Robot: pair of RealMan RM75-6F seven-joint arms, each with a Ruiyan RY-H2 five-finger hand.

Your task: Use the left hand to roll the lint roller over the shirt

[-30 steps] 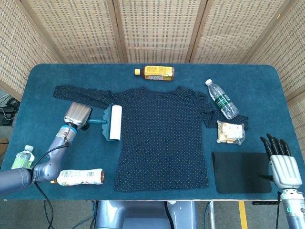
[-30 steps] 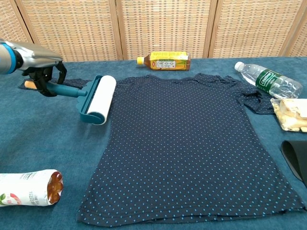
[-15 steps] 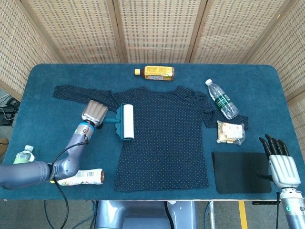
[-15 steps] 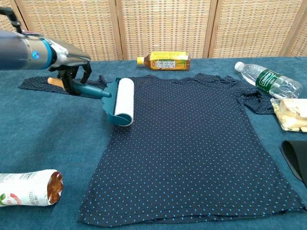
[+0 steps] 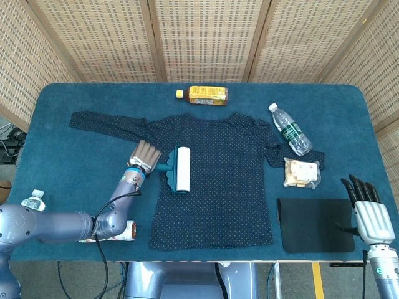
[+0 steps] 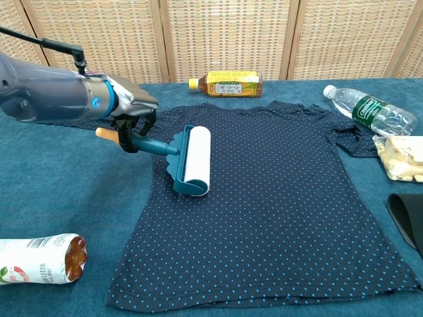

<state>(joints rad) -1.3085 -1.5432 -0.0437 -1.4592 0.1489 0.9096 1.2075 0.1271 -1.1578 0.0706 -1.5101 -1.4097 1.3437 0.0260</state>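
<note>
- While I hold it, the lint roller (image 6: 192, 160) lies flat w/ its white drum on the shirt (image 6: 264, 205), on the left part of the chest, near the sleeve seam.
- Left hand (image 6: 132, 115) grips the roller's teal handle, fingers curled round it; handle end sticks out past the shirt edge.
- Right hand (image 5: 371, 212) sits off the table's near-right corner, holding nothing, fingers straight & slightly apart.
- Shirt lies spread flat on the blue table (image 5: 62, 180).
- Round it: tea bottle (image 6: 227, 84) above the collar, water bottle (image 6: 370, 110) & snack bag (image 6: 400, 157) to the right, black pad (image 5: 315, 232) near right hand, drink bottle (image 6: 41, 259) front left.
</note>
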